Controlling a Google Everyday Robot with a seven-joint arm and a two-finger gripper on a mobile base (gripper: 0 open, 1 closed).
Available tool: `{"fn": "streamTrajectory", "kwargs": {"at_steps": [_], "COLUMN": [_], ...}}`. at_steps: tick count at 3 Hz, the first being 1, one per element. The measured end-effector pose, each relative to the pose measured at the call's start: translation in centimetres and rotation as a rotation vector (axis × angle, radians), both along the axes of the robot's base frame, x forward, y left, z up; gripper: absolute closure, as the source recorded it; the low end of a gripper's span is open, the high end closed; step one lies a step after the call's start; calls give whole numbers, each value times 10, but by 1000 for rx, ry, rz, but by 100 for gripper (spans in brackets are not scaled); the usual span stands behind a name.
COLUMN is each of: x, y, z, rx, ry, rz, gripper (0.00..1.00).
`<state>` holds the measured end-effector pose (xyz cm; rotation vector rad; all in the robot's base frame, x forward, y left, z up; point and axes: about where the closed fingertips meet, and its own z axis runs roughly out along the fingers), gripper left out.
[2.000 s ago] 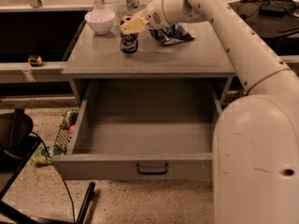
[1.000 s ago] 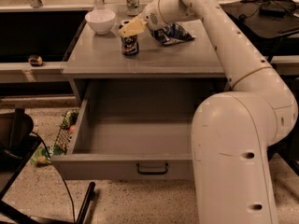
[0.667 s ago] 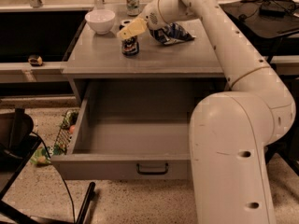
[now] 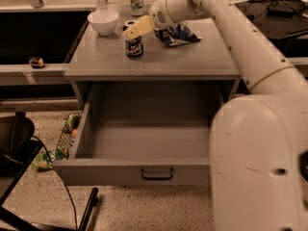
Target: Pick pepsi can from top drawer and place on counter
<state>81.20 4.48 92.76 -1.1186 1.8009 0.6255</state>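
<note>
Jaws' state unclear; gripper at top of pepsi can, upright on counter, long axis vertical.

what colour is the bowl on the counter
The bowl is white, in the camera view; the gripper is over the pepsi can.

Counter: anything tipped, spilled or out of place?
Nothing spilled or damaged. The pepsi can stands upright on the counter under the gripper; the top drawer hangs open. A crumpled bag lies near the can.
</note>
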Motion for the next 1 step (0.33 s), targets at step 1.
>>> {"fn": "streamTrajectory", "kwargs": {"at_steps": [1], "x": [-31], "y": [-54], "z": [74], "rx": [16], "ry": [-152], "rz": [-134], "gripper": [0]}}
